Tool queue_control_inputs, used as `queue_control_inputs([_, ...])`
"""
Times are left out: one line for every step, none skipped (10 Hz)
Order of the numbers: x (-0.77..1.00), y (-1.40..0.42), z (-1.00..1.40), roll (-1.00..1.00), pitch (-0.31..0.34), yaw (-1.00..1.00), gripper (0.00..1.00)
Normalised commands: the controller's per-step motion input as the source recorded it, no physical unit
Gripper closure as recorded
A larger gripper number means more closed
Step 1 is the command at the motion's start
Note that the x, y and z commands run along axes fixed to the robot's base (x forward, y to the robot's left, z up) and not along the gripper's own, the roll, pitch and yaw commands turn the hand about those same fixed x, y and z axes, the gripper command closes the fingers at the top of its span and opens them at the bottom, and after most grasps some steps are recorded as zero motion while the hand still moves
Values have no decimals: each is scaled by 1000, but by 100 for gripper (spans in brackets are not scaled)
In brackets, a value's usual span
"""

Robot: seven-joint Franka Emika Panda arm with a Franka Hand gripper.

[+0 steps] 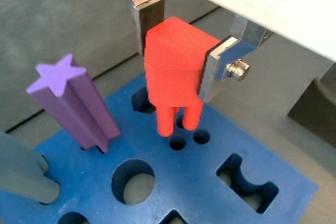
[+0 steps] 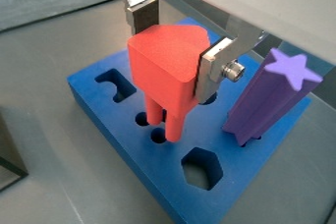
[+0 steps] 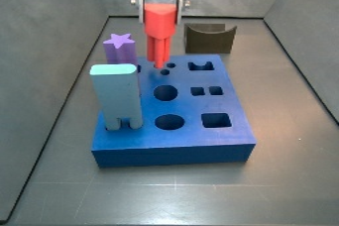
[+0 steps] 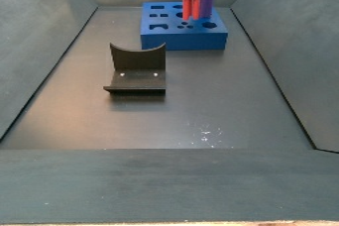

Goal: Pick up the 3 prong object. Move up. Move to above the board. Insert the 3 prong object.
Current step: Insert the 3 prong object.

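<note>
gripper clamped on the 3 prong object | prongs at small holes in the board | purple star peg beside

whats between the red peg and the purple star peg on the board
A hole in the board shows between the 3 prong object, held in the gripper, and the purple peg, in both wrist views.

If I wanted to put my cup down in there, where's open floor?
Floor nearest the camera, beyond the dark curved piece, is bare. The blue board is crowded: purple peg, light-blue block, pincer holding the red peg.
</note>
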Motion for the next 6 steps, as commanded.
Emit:
queue_control_inputs([0,0,-440,0,-53,0,100])
queue_control_inputs([0,0,-94,-30,-43,0,100])
queue_control_inputs([117,0,-234,-27,-17,0,100])
queue_control_inputs([303,0,-220,-63,-14,-114,100])
queue_control_inputs([83,0,-137,-21,-10,0,100])
queue_control_inputs([271,0,-263,-40,0,0,100])
